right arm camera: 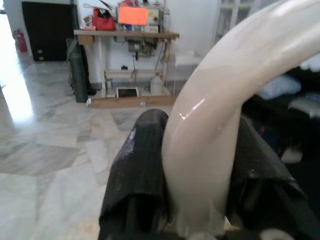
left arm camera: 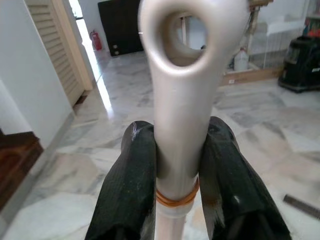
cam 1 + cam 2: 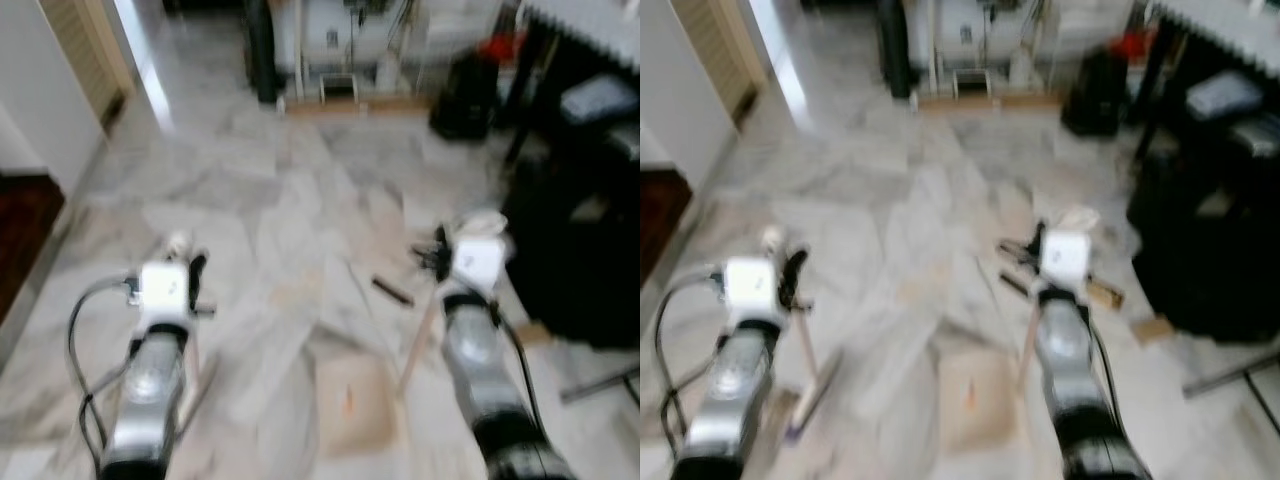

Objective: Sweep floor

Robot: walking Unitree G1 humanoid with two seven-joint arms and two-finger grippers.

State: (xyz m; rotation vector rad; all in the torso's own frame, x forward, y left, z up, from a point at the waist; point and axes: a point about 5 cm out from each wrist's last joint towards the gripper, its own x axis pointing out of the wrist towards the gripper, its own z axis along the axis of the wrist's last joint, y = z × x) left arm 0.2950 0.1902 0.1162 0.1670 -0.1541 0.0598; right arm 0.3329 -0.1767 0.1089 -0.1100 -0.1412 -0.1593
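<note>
Left claw [image 2: 180,170] on broom handle [image 2: 182,100], right claw [image 1: 200,175] on seemingly dustpan handle [image 1: 220,115].

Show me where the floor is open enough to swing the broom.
Open marble floor runs ahead between the white wall and the workbench. Crowded to the right: black furniture, and a dark strip and cardboard scrap by the right pincer.

A pale marble floor [image 3: 250,190] carries everything. On it lie a small dark strip [image 3: 392,291] and cardboard scraps [image 3: 1152,330] beside a black cabinet [image 3: 580,230]; the tan square with an orange mark is the dustpan. A black bag [image 3: 462,95] stands further back.
</note>
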